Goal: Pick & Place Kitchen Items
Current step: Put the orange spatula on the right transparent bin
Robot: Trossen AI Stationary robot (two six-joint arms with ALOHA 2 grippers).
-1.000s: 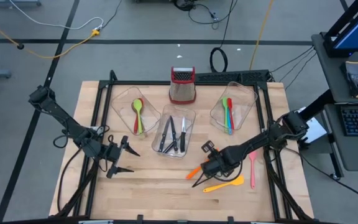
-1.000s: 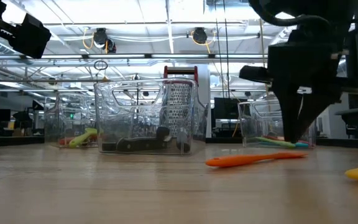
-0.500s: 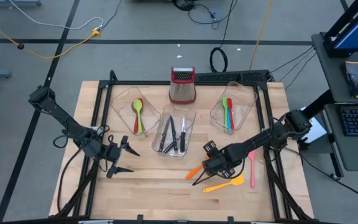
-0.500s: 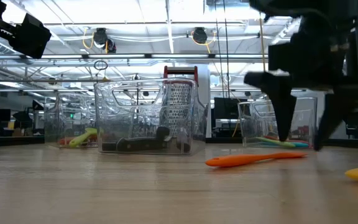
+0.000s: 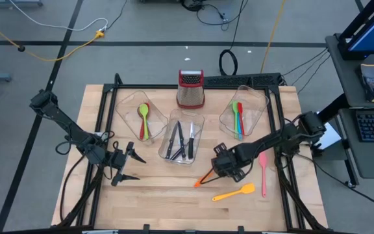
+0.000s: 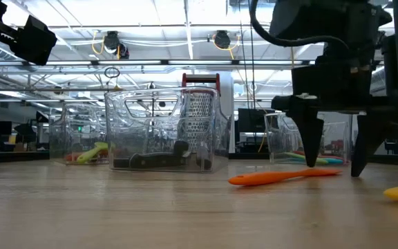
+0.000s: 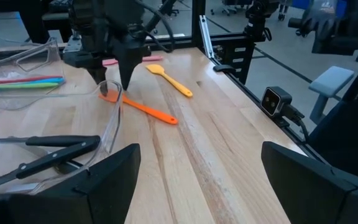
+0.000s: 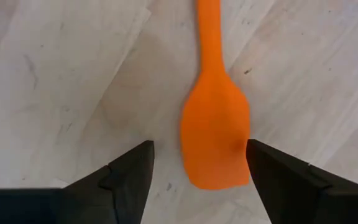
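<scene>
- Under the right hand (image 6: 332, 164), between its two spread fingers (image 8: 129, 180), lies the orange spatula (image 6: 282, 178), flat on the bench (image 5: 167, 195); the fingertips stand on either side of its blade, and nothing is pinched.
- Just beyond that hand, toward the near edge of the bench, a yellow spatula (image 5: 234, 192) lies flat; a pink spatula (image 5: 263, 174) lies beside the same hand, on the side away from the other arm.
- Behind the right hand stands a clear tub (image 5: 244, 112) holding red, green and blue spoons (image 5: 239, 119).
- Between the two hands, a middle tub (image 5: 185, 142) holds black-handled knives (image 5: 182, 140).
- Behind the left hand (image 5: 130, 166), a third tub (image 5: 139, 114) holds a green spoon (image 5: 144, 117) and a red one.
- The left hand hovers over the bench well apart from the orange spatula, fingers spread wide and holding nothing.
- A steel grater with a red top (image 5: 190, 89) stands at the far edge, behind the middle tub.
</scene>
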